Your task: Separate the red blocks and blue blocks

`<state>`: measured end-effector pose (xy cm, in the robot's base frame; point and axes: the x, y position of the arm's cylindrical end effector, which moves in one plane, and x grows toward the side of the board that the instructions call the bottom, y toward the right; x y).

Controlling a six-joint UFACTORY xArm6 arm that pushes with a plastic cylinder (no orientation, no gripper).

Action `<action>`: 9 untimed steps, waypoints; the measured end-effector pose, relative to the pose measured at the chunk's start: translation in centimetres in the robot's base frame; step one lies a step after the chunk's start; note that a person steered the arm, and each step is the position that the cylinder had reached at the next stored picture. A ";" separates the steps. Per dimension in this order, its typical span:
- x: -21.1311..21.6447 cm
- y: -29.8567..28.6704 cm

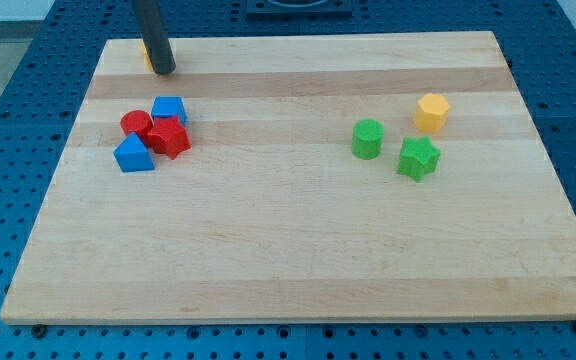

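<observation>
Resting spot of my tip [163, 70]: near the view's top left of the wooden surface [298, 250], with the dark rod rising out of the top of the view.
Hand: none on this arm, only the rod, so nothing is held or clamped.
Orange block [146, 55]: a sliver shows just behind the rod on its left; shape cannot be made out.
Red and blue cluster: four blocks packed together below my tip, apart from it, on the view's left.
Blue cube [169, 109]: top right of the cluster, the block nearest my tip.
Red cylinder [135, 124]: top left of the cluster, beside the blue cube.
Red block [169, 138]: star-like shape, right side, just below the blue cube and touching the red cylinder.
Blue block [133, 155]: triangular, lowest of the cluster, against the red block's left.
Green cylinder [367, 138]: view's right, well apart from the cluster.
Green star [418, 158]: just right of and below the green cylinder.
Yellow hexagonal block [432, 112]: above the green star, near it.
</observation>
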<state>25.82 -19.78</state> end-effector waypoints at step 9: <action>14.0 -2.1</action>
<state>39.82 -21.87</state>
